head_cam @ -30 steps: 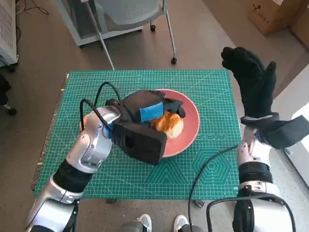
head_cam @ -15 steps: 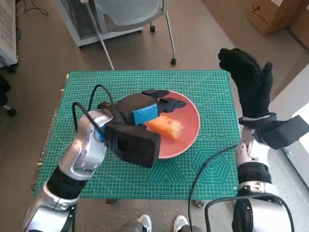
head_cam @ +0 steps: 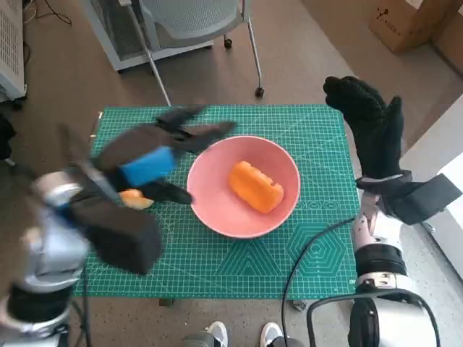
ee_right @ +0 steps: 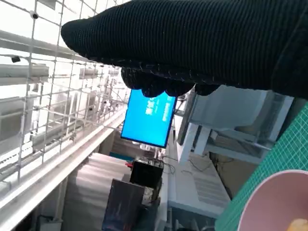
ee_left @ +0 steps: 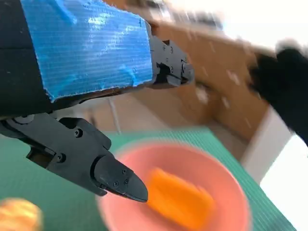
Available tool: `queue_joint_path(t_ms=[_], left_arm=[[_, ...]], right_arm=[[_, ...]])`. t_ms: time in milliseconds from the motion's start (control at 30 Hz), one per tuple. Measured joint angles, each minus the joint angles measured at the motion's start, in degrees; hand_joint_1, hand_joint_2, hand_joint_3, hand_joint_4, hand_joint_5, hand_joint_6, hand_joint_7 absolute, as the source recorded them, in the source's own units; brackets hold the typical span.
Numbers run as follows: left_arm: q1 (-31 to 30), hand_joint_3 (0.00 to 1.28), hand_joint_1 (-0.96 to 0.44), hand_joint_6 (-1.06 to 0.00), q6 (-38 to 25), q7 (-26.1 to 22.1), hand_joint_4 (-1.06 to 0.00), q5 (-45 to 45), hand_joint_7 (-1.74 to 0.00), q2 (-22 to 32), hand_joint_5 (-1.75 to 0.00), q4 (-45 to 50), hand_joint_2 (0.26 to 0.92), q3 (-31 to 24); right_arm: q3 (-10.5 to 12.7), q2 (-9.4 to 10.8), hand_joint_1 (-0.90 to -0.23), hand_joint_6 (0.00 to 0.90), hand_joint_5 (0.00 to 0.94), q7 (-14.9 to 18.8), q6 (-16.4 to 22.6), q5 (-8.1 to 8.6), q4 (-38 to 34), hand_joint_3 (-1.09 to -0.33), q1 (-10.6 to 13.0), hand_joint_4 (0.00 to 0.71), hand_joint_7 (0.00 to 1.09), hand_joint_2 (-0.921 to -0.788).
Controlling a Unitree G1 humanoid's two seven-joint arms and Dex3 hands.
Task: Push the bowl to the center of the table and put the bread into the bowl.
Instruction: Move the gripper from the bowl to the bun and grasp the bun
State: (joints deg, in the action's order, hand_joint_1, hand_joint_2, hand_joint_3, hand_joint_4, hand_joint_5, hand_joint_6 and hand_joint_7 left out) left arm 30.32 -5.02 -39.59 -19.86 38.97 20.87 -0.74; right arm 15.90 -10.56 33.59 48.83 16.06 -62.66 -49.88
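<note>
Plainly, the left hand (head_cam: 155,155) holds nothing: its black fingers (ee_left: 113,175) are spread apart in the air, reaching toward the far-left rim of the pink bowl (head_cam: 217,210) without touching it. The bread (head_cam: 255,186) lies inside the bowl, just off its middle, its long axis running diagonally from the far left toward the near right. It sits to the right of the left fingertips, with the bowl's rim between them. Of the two hands, the left is much the nearer to bowl and bread. The right hand (head_cam: 369,126) is raised, fingers extended and apart, gripping nothing, out over the table's far right edge and well apart from the bowl.

The bowl rests about mid-table on the green cutting mat (head_cam: 318,238), with bare mat on every side, so there is room to nudge it any way. A second orange piece (head_cam: 134,199) lies on the mat just below the left hand, near the left edge. Both parts of the task look done.
</note>
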Motion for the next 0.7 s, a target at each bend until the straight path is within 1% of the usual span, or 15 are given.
queue_joint_path(t_ms=[33,133,267,367,500,700], left_arm=[[-0.57,0.0,-0.28,-0.31,-0.23,0.03,-0.04,0.11,-0.04,0.71,-0.01,0.88,0.703,-1.17],[-2.54,0.0,-0.18,-0.32,-0.97,0.08,-0.06,0.07,-0.03,2.57,-0.01,2.61,0.681,-3.67],[-4.94,0.0,-0.12,-0.32,-2.33,0.09,-0.06,-0.61,-0.02,4.77,-0.01,3.22,0.675,-5.27],[-7.24,0.0,-0.1,-0.31,-3.63,-0.02,-0.07,-2.1,-0.02,6.55,-0.01,3.4,0.673,-5.96],[-9.77,0.0,-0.12,-0.31,-4.58,-0.04,-0.07,-3.97,-0.01,8.23,-0.01,3.72,0.674,-6.14],[-12.38,0.0,-0.14,-0.3,-6.03,-0.04,-0.07,-5.91,-0.01,8.95,0.0,3.61,0.68,-5.53]], right_arm=[[0.04,-0.08,-0.649,0.294,0.001,0.0,-0.03,0.0,-0.16,-0.709,-0.01,0.167,0.0,-0.921],[0.07,-0.13,-0.652,0.301,0.005,0.0,-0.17,-0.03,-0.57,-0.71,-0.04,0.176,0.0,-0.921],[0.14,-0.15,-0.657,0.305,0.005,0.0,-0.45,-0.03,-1.07,-0.711,-0.08,0.179,0.01,-0.921],[0.14,-0.16,-0.665,0.307,0.005,-0.01,-0.69,-0.08,-1.34,-0.711,-0.2,0.18,0.01,-0.921],[0.11,-0.18,-0.673,0.309,0.005,-0.12,-0.89,-0.3,-1.49,-0.71,-0.32,0.183,0.01,-0.921],[0.02,-0.14,-0.673,0.312,0.004,-0.38,-1.24,-0.51,-1.56,-0.706,-0.89,0.184,0.01,-0.921]])
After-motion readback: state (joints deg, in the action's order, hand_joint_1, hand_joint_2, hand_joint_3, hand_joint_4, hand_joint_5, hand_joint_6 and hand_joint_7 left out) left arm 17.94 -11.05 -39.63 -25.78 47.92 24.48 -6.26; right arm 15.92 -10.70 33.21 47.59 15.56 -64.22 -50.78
